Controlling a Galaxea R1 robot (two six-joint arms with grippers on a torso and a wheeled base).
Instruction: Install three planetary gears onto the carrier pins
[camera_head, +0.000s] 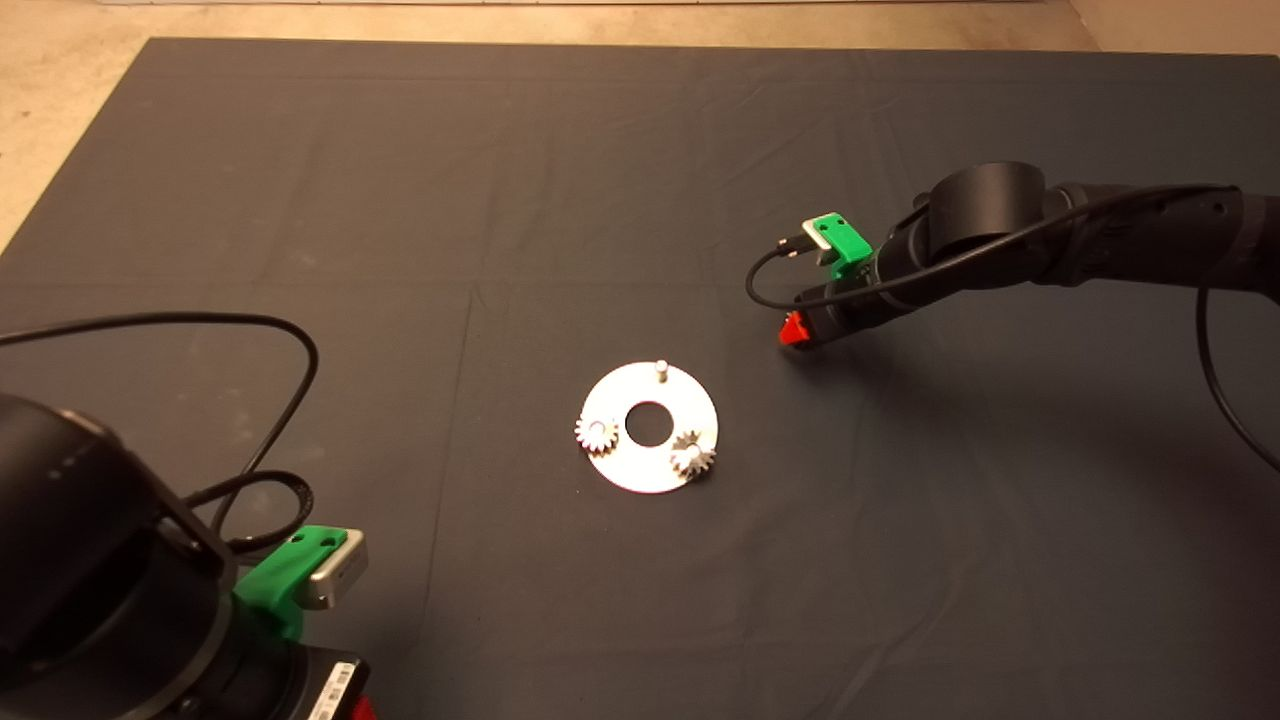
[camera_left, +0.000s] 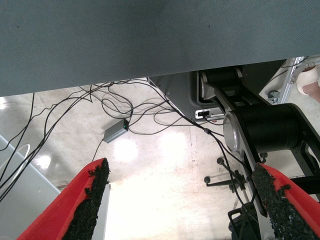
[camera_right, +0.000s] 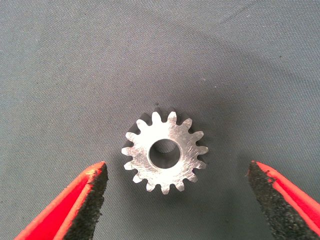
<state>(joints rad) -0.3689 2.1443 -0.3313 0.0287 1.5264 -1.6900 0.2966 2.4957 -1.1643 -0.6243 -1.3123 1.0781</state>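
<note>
The right arm reaches in from the right, its right claw pointed down with fingers spread wide, while the left claw (fingers likewise apart) waits parked at the lower left edge

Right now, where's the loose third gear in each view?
Head view: not visible; hidden under the right gripper, up and right of the disc.
Left wrist view: not in it; only mat edge and floor cables.
Right wrist view: loose gear flat on the mat, between open fingers.
Shared landmark: the mat.
</note>
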